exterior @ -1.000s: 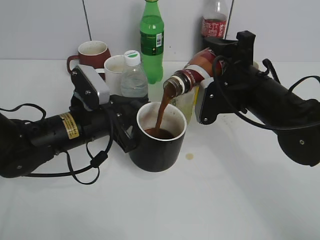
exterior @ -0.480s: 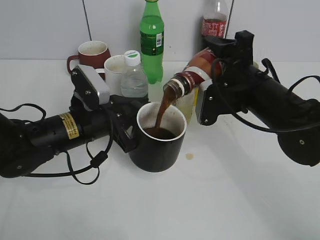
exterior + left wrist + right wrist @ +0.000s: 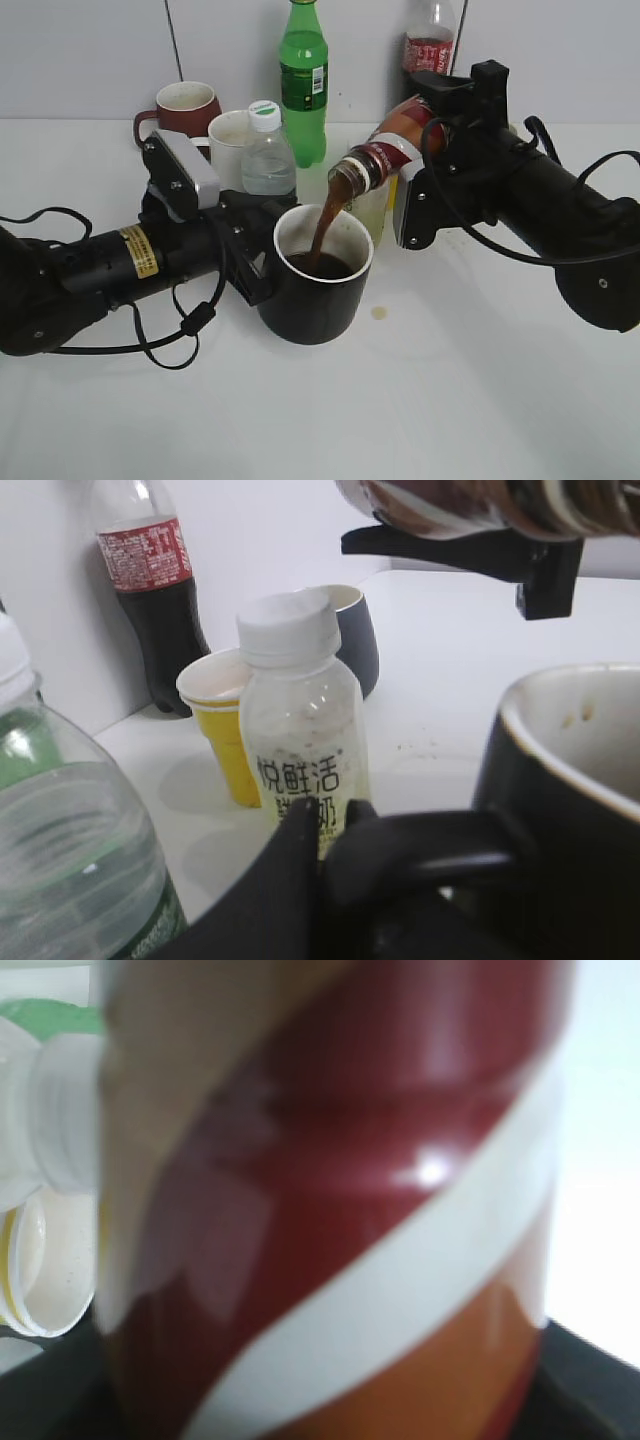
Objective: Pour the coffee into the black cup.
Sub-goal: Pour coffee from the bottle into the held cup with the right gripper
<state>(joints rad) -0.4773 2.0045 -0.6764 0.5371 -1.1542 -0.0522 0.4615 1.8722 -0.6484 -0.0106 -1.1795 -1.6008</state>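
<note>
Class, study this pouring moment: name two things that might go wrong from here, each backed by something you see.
1. Coffee already stands inside the black cup while the stream from the coffee bottle runs on; pouring too long may overflow it.
2. A brown drip on the table beside the cup suggests more could spill if the bottle shifts in the right pincer.

Green soda bottle [image 3: 303, 80] upright by the back wall, cola bottle [image 3: 427, 40] beside it, reddish-brown mug [image 3: 181, 108], white cup [image 3: 230, 142], small clear white-capped bottle [image 3: 267, 152], yellow cup [image 3: 228, 732], brown drip [image 3: 379, 313] on the white surface [image 3: 420, 400].
</note>
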